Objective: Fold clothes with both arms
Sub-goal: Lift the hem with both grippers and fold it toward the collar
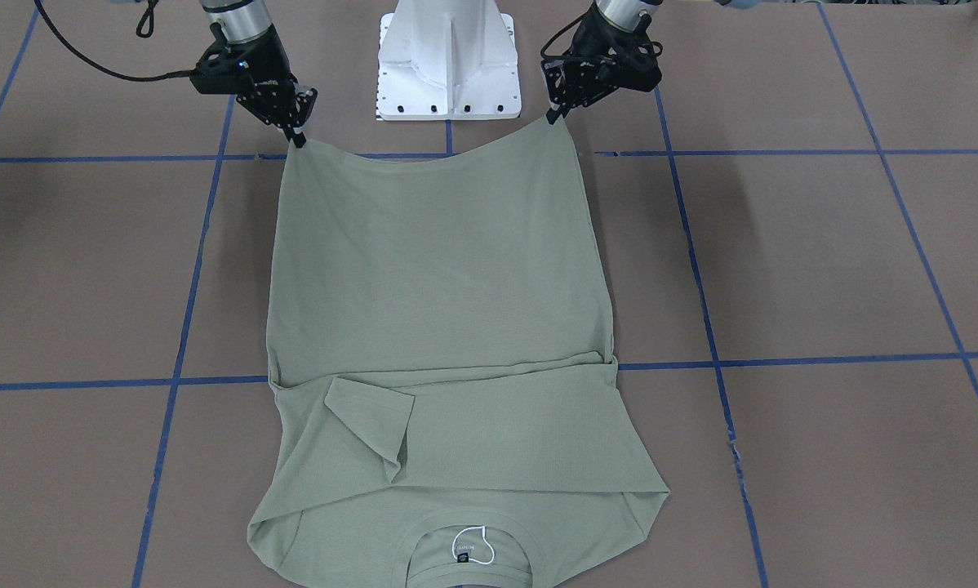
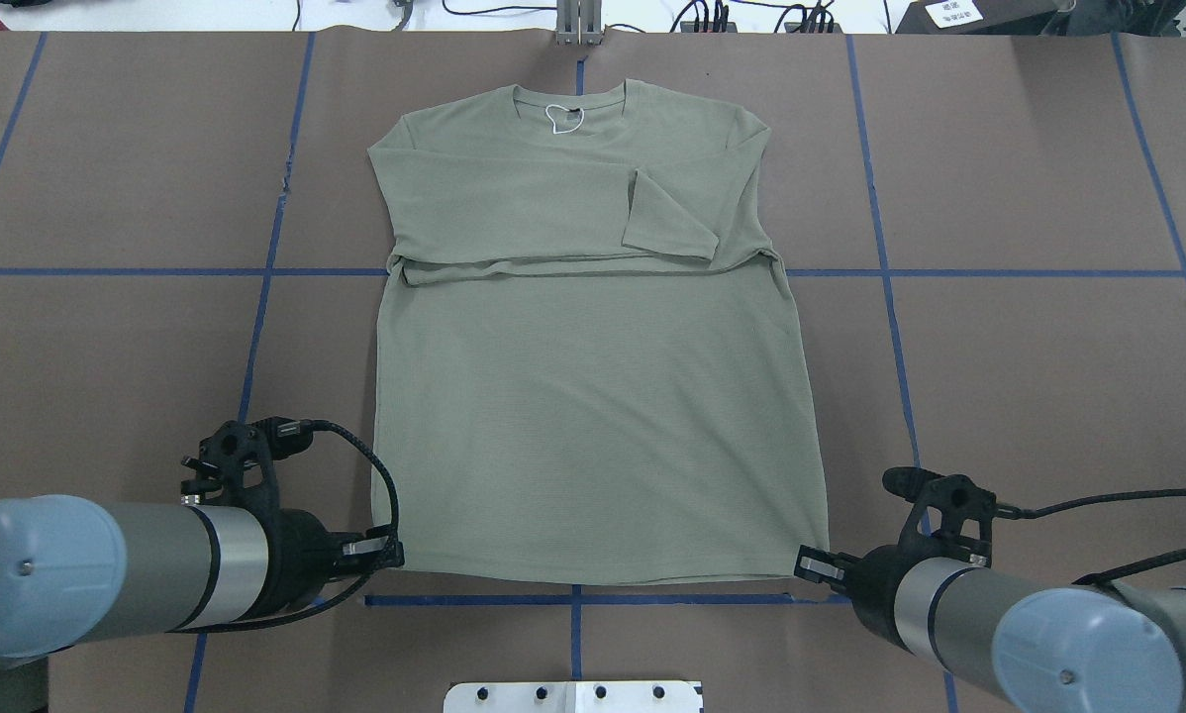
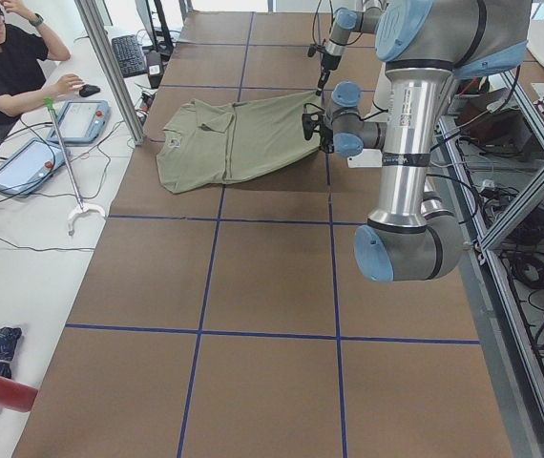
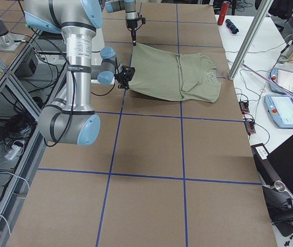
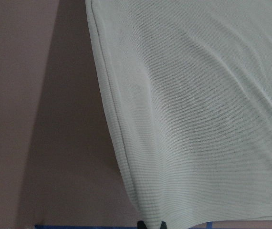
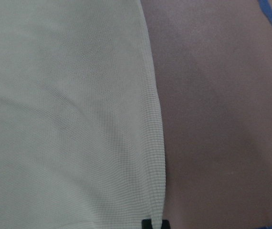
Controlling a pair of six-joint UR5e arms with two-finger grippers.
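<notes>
Shirt: the pale sage-green shirt (image 2: 593, 396) is spread in the centre of the overhead view, with its neck pointing to the top edge and its hem, lifted off the table, to the bottom.
Sleeves: both are lying folded across the chest, and one cuff (image 2: 672, 218) is hanging down right of centre.
Tag loop: a white loop (image 2: 563, 119) is showing inside the round neck.
Left arm: the left arm (image 2: 108, 579) is reaching in low and almost level from the lower left of the overhead view.
Left gripper: the left gripper (image 2: 387, 557) is pinching the hem corner on that side, its jaws closing narrowly on the cloth.
Right arm: the right arm (image 2: 1029, 634) is coming in from the lower right, angling up and inward.
Right gripper: the right gripper (image 2: 809, 566) is nipping the opposite hem corner, its jaws likewise standing narrow on fabric.
Table: the brown table (image 2: 1029, 376) is carrying the shirt among blue tape lines (image 2: 1038, 272).
Pedestal: a white pedestal (image 1: 448, 61) is standing at top centre of the front-facing view, between the grippers.
Person: a person (image 3: 10, 67) is sitting at the upper left of the left side view.
</notes>
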